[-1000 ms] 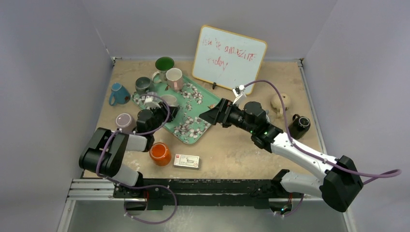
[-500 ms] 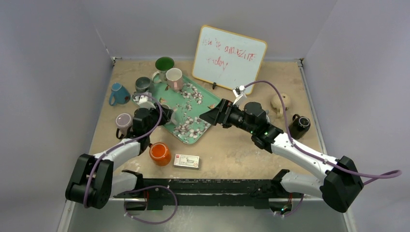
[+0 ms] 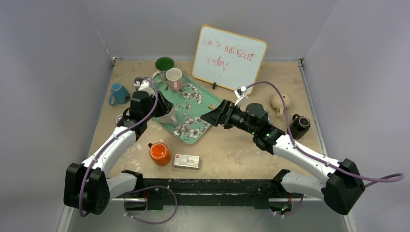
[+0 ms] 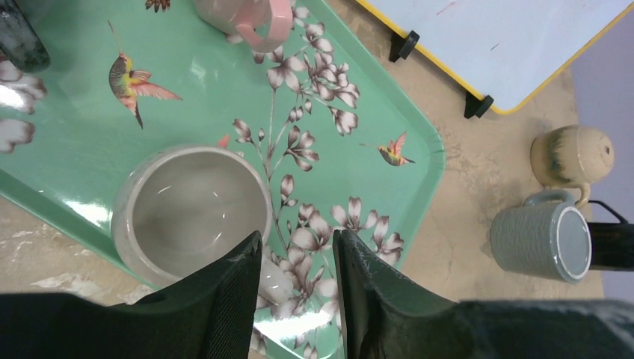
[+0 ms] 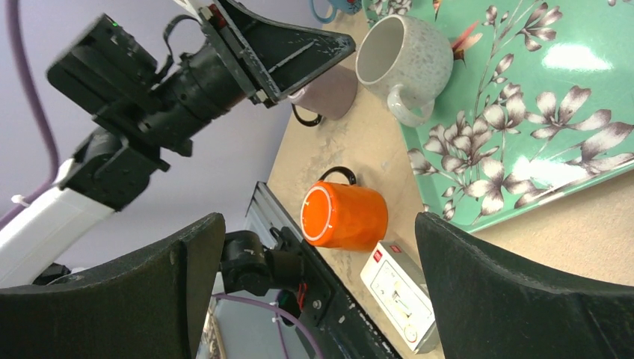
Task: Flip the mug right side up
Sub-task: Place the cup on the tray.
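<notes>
A speckled grey-white mug (image 4: 191, 213) stands mouth up on the near-left edge of the green flowered tray (image 4: 359, 97). It also shows in the top view (image 3: 167, 116) and the right wrist view (image 5: 404, 63). My left gripper (image 4: 295, 235) is open. It hovers just above the mug's handle side, and the handle (image 4: 273, 283) shows below the gap between the fingers. In the top view the left gripper (image 3: 161, 107) is over the tray's left edge. My right gripper (image 3: 212, 117) is wide open and empty, hovering by the tray's right corner.
An orange mug (image 3: 159, 153) stands upside down near a small white box (image 3: 187, 161). A mauve mug (image 5: 329, 90) sits left of the tray. Blue (image 3: 117, 93), green (image 3: 164, 64), pink (image 3: 174, 78), beige (image 3: 279, 103) and black (image 3: 300, 124) mugs stand around. A whiteboard (image 3: 229, 56) is at the back.
My left arm has stretched out and its wrist has moved toward the back. The speckled mug now shows upright at the tray's near-left edge. The right arm has barely moved.
</notes>
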`<state>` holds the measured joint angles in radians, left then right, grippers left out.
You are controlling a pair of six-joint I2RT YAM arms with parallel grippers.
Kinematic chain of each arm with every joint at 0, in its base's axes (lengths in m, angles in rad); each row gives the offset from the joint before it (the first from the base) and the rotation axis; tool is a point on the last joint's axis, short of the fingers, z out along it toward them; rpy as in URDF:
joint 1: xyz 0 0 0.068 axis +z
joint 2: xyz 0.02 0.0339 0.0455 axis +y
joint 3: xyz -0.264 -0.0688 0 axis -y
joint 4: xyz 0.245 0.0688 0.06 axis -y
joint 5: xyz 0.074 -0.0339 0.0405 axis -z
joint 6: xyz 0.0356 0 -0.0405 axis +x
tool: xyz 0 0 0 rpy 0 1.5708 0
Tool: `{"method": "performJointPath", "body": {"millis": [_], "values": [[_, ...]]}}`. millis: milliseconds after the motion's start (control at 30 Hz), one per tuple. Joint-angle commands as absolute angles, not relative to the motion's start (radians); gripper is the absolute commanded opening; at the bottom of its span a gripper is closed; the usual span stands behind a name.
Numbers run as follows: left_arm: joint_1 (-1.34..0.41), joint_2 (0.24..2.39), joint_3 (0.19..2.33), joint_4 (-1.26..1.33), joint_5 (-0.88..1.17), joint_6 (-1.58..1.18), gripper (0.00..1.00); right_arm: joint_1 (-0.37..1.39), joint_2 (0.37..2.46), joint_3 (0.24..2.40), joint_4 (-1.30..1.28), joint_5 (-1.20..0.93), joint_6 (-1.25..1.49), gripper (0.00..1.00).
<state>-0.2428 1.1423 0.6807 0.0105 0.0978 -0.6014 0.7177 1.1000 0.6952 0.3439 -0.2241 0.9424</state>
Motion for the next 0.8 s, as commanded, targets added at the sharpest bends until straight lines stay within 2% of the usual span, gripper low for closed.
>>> {"method": "performJointPath", "body": {"millis": [0,33,133,167,300,467,633,767], "values": [[-0.241,1.151,0.798,-0.265,0.121,-0.540,0.39,0.713,1.085,0.686,0.373,-0.237,0.948,0.99],[-0.241,1.158,0.804,-0.290,0.126,-0.543,0.40,0.713,1.086,0.686,0.376,-0.239,0.950,0.99],[-0.262,1.170,0.807,-0.338,0.145,-0.546,0.53,0.713,1.084,0.682,0.378,-0.239,0.950,0.99],[-0.286,1.168,0.809,-0.362,0.122,-0.542,0.55,0.713,1.082,0.679,0.378,-0.235,0.947,0.99],[-0.393,1.144,0.805,-0.433,-0.043,-0.552,0.57,0.713,1.092,0.655,0.393,-0.229,0.949,0.99],[-0.409,1.163,0.746,-0.364,-0.053,-0.601,0.60,0.713,1.110,0.639,0.418,-0.250,0.971,0.99],[-0.408,1.286,0.772,-0.285,-0.114,-0.583,0.61,0.713,1.068,0.618,0.409,-0.225,0.979,0.99],[-0.400,1.361,0.791,-0.205,-0.150,-0.581,0.57,0.713,1.037,0.600,0.395,-0.191,0.985,0.99]]}}
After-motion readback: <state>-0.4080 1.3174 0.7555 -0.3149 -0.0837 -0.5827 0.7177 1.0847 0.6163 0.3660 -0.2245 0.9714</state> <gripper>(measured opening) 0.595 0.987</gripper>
